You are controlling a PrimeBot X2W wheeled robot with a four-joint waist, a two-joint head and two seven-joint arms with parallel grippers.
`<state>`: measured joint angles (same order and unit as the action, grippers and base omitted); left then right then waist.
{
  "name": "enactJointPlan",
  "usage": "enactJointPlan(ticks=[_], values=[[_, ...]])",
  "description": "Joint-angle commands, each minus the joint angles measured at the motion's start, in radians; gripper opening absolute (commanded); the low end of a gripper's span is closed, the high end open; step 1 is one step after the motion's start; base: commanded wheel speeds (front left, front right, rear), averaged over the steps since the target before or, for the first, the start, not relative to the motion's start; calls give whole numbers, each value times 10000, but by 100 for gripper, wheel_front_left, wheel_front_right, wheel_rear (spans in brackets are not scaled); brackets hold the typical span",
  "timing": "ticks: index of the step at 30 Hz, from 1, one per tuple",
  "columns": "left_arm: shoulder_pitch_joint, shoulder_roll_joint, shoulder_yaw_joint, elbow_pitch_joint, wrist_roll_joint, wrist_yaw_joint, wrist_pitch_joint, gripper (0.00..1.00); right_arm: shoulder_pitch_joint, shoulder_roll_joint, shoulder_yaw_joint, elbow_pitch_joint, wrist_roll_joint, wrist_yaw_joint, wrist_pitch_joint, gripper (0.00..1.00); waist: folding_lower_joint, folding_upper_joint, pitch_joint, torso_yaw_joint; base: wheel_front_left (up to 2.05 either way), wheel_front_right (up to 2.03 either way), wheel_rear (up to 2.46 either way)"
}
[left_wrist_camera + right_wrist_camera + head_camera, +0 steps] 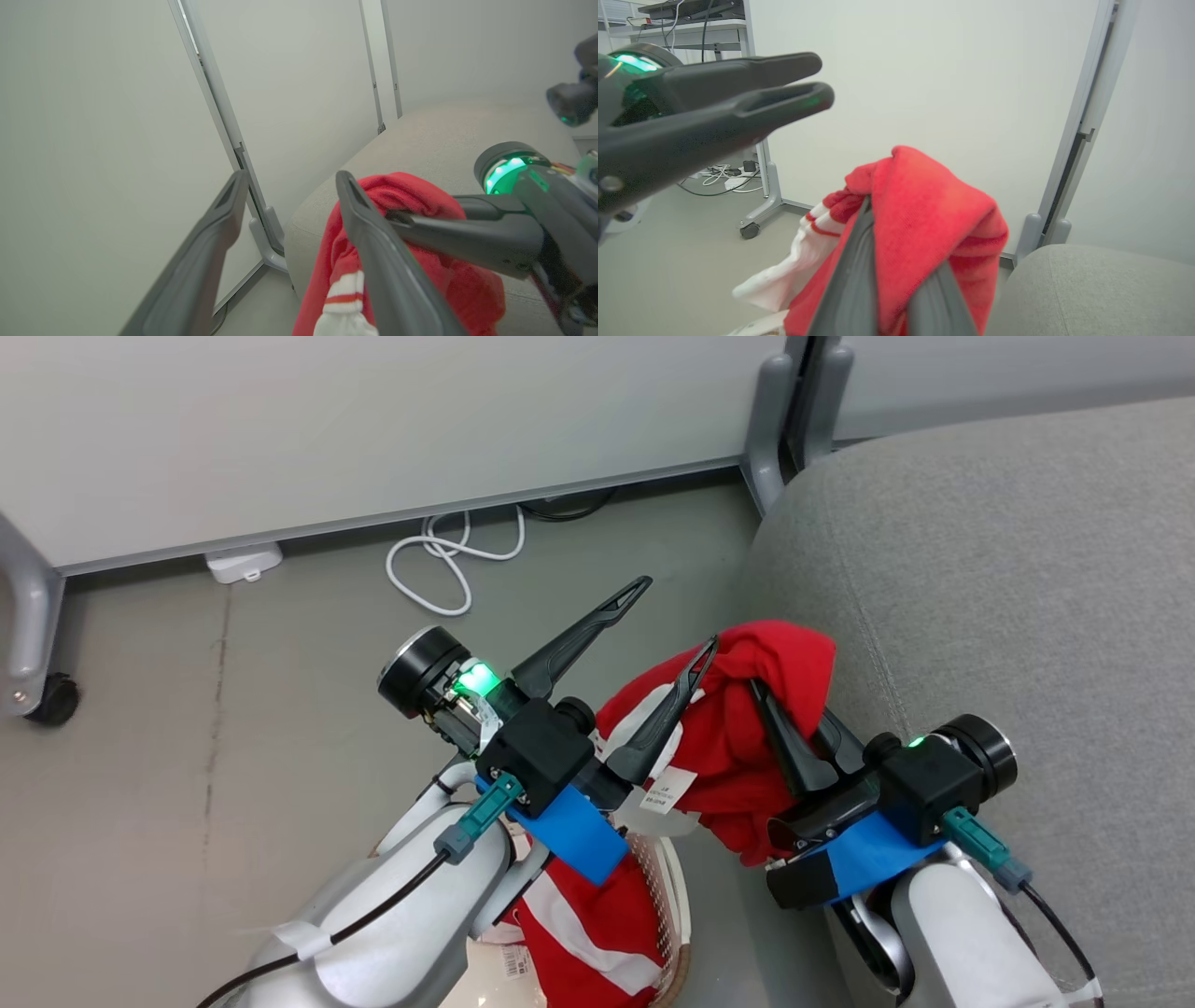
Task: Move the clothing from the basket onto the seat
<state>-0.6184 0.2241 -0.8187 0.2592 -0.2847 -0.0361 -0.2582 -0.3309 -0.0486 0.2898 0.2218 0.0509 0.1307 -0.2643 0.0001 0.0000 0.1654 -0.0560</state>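
My right gripper (761, 695) is shut on a red garment (747, 728), which drapes over its fingers beside the rounded left edge of the grey seat (1008, 597). From the right wrist, red fabric (920, 219) covers the fingertips and white trim hangs down on the left. My left gripper (679, 613) is open, with nothing between its fingers; its nearer finger is over the garment (420, 191), clear of it. A second red garment with white stripes (583, 924) lies in the cream basket (674, 887) below my arms; most of the basket is hidden.
A white cable (448, 565) and a white adapter (243, 563) lie on the grey floor by a pale partition. Its grey legs (770, 420) stand at the seat's corner, and a caster (51, 700) is at far left.
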Motion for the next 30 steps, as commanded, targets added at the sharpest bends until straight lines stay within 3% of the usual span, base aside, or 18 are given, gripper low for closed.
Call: enactJointPlan(ticks=[1,17,30], values=[[-210,54,21,3,1,-23,-9,100,70,-32,-71,-79,15,1,-4,0,-1,0,19,-122,0,0,0],[-448,-14,-396,134,72,-161,60,100,345,-27,-1226,-346,-109,1,-4,0,-1,0,354,-1743,0,0,0],[-460,-55,-586,244,27,-147,22,100,574,-29,-2031,-583,-107,1,-4,0,-1,0,436,-2137,0,0,0]])
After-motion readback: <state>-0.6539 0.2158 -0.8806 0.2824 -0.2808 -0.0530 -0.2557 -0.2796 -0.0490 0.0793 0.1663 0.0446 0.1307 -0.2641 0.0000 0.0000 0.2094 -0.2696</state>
